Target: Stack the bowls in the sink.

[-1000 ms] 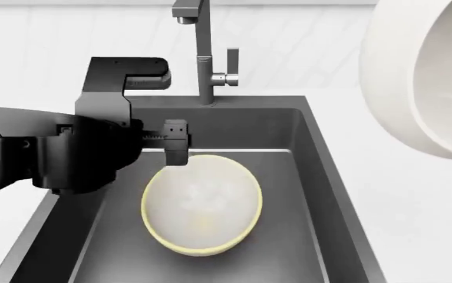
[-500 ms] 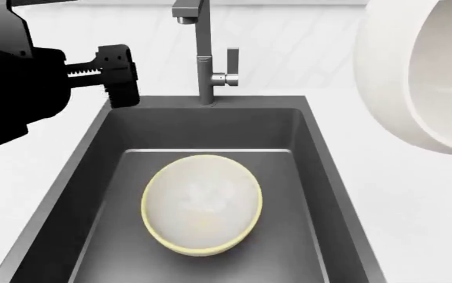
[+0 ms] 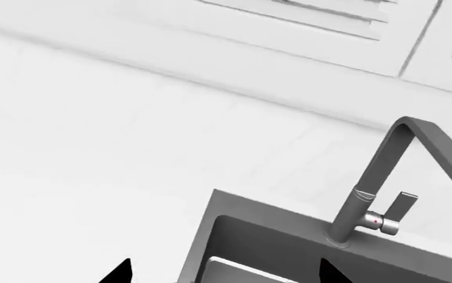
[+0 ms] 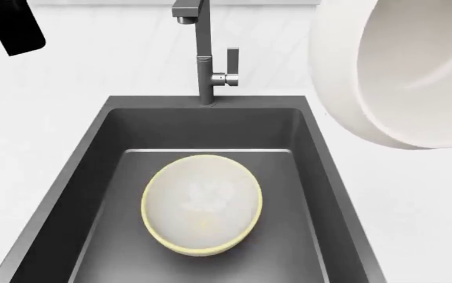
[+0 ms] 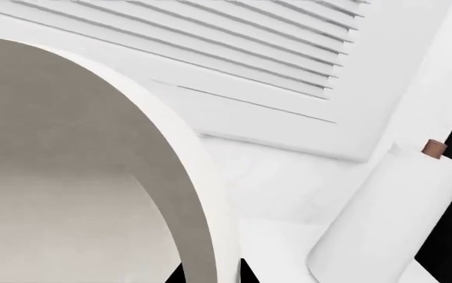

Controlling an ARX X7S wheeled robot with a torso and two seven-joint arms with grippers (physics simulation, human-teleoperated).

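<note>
The sink holds the cream bowl on its floor, ready as the base. The white bowl hangs tilted above the right counter, rim clamped in the right gripper. The left gripper, fingers spread and empty, sits clear over the back-left counter.

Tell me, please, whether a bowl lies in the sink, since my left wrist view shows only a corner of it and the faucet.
Observer: Yes, the cream bowl sits upright on the floor of the sink, alone.
Operator: Where is the other bowl, please?
Observer: The white bowl hangs tilted in the air, to the right of the faucet.
Operator: Does the right tool have it?
Observer: The right wrist view shows the bowl's rim running between the dark tips of the right tool.
</note>
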